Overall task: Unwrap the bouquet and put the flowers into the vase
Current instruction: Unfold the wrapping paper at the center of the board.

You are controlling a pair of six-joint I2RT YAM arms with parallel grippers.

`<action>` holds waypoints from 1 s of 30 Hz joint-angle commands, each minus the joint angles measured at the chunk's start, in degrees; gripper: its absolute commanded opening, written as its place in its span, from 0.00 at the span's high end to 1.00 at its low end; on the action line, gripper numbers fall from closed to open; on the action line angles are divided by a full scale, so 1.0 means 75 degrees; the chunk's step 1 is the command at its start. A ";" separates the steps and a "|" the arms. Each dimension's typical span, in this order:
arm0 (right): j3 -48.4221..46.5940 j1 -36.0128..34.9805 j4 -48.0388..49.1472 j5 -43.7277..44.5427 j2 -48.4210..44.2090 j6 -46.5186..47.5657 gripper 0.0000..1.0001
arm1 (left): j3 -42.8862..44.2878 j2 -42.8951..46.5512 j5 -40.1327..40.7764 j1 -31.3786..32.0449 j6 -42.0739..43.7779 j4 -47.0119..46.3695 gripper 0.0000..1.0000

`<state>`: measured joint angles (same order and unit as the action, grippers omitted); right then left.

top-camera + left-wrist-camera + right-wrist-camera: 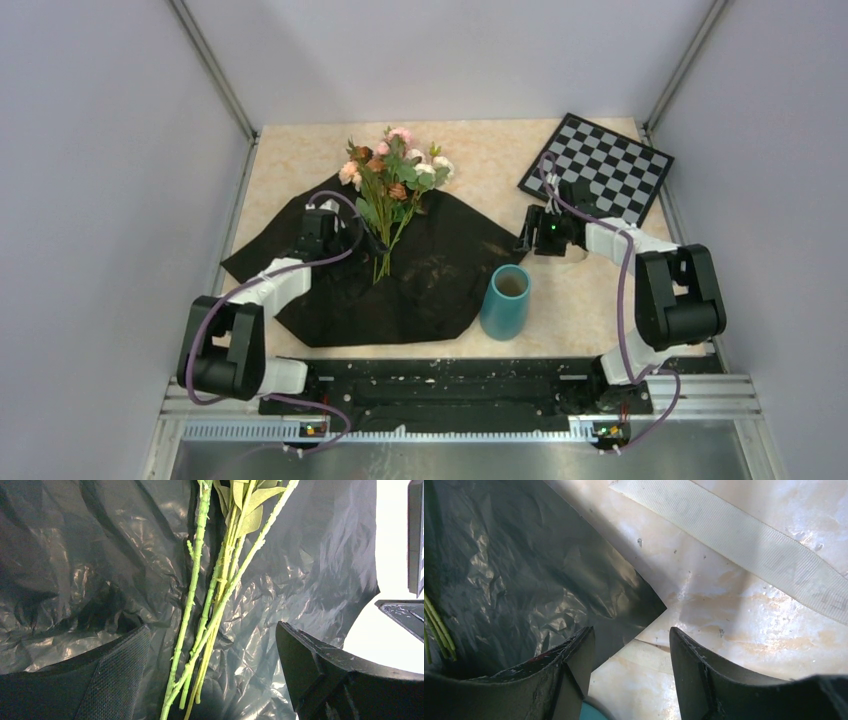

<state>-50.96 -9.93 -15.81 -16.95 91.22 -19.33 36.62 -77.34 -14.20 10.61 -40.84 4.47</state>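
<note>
- My left gripper [210, 650] is wide open and holds nothing. In its wrist view the green stems [191, 600] run lengthwise through the gap between the two fingers and touch neither.
- From above, that gripper sits over the left part of the black paper [440, 260], just beside the lower stems. This is the arm nearer the stems by a clear margin.
- The flowers [392, 180] lie loose on the paper. Their cut ends are near its middle, and the pink, cream and rust blooms reach just past its far edge. The long axis runs from near to far, tilting slightly right at the blooms.
- I judge that the stems cross the gripper's closing line roughly square, so coming straight down and closing should gather them. I cannot tell how high the fingers are above them.
- My right gripper [631, 645] is at the paper's right corner. Its jaws are apart with the corner tip showing between them, and nothing is clamped.
- The cream ribbon [744, 545] lies flat on the counter [570, 300], just off that same corner.
- The teal vase [505, 302] stands upright at the paper's near right edge, with its mouth open. It sits to the right of the stem ends and nearer to me.
</note>
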 commanded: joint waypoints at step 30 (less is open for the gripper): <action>-0.1070 0.0046 0.0962 0.0107 0.1599 -0.0187 1.00 | -0.0026 -0.1791 0.0328 -0.0152 -0.0073 -0.1621 0.01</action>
<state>-55.09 -9.93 -10.28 -17.93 100.66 -20.75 36.51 -86.67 -14.33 10.22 -42.04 -9.89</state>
